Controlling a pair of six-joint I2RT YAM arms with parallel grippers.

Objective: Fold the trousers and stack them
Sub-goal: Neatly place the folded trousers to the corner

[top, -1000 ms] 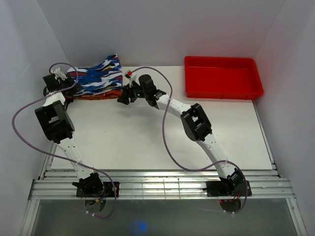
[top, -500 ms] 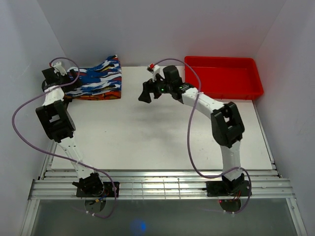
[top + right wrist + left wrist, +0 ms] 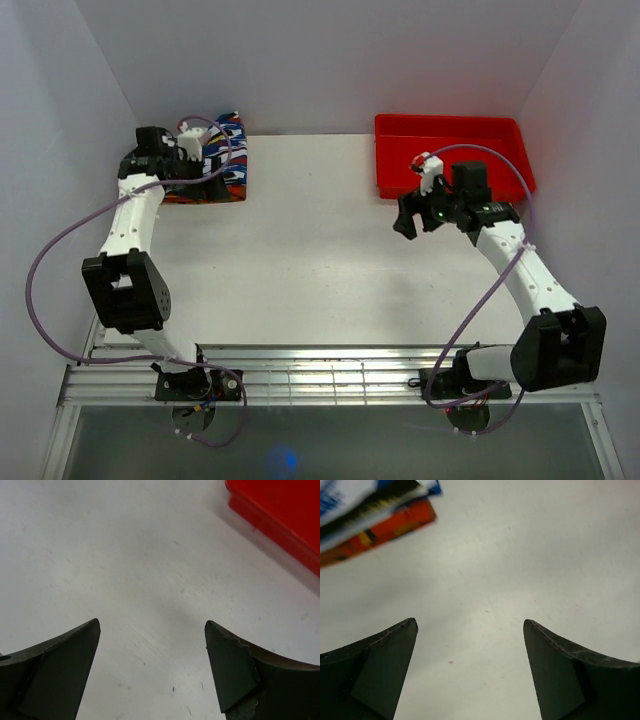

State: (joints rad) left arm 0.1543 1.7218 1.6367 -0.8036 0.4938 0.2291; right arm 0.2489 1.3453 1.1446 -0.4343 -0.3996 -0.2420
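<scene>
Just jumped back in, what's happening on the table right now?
Neither arm is holding anything. The blue-and-white brushstroke-print fabric trousers lie folded in the far left corner of the white table. The left gripper hangs open over bare table just beside their edge. The right gripper is open too, over the table in front of the red plastic tray.

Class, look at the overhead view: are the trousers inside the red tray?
No, the trousers sit at the far left, well apart from the tray.

L pincer (image 3: 470, 623) splayed, R pincer (image 3: 151, 623) splayed
</scene>
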